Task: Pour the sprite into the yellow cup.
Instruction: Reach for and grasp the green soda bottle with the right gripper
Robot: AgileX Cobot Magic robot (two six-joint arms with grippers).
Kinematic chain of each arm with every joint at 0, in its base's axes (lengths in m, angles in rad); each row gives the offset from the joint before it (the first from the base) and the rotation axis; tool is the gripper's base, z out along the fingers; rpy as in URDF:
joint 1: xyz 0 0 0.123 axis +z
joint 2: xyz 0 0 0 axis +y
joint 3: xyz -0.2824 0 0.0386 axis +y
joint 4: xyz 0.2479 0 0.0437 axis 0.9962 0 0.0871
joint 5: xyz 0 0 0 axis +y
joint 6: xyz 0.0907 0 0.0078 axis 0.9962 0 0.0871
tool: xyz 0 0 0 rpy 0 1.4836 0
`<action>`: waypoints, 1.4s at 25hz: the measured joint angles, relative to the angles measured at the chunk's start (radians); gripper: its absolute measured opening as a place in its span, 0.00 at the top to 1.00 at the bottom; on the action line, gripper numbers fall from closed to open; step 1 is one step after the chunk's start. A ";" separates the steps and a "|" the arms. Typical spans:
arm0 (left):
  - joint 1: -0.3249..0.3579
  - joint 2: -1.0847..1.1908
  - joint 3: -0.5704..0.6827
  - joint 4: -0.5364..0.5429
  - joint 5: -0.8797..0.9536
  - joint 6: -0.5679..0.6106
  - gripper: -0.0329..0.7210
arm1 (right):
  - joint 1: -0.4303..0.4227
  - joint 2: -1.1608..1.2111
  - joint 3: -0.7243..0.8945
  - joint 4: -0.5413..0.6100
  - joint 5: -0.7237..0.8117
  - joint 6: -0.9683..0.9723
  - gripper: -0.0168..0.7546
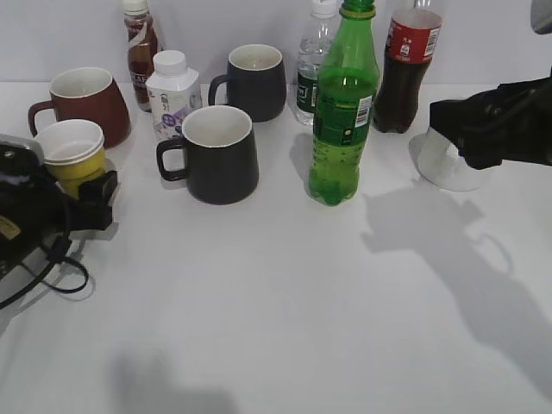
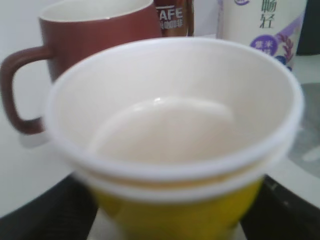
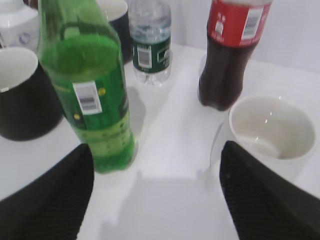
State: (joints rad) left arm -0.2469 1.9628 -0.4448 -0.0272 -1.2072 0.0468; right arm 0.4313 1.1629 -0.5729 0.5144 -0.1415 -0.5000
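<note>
Nearest, the left pincer point(image 1: 90, 194) sits open round the yellow cup point(image 1: 72, 155), though its fingertips are hidden; the cup looks empty; farther back, the right pincer point(image 3: 157, 192) gapes before the sprite point(image 1: 342, 108), upright on the worktop point(image 1: 285, 293); pouring remains.

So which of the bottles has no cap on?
None that I can see: the tall translucent green plastic bottle has a green cap on. The small brown drink bottle and white carton-style bottle beside it show caps.
</note>
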 joint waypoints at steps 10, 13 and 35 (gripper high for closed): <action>0.000 0.064 -0.090 0.020 0.001 0.000 0.24 | 0.000 0.097 -0.031 -0.007 -0.004 0.016 0.22; 0.000 0.064 -0.094 0.022 0.000 0.000 0.32 | 0.004 0.135 -0.040 -0.007 -0.011 0.016 0.22; 0.000 -0.161 0.127 0.232 -0.002 -0.003 0.39 | 0.116 0.505 -0.049 -0.460 -0.559 0.472 0.22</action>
State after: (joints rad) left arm -0.2469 1.8016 -0.3177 0.2044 -1.2097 0.0439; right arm 0.5475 1.6677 -0.6219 0.0541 -0.7001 -0.0285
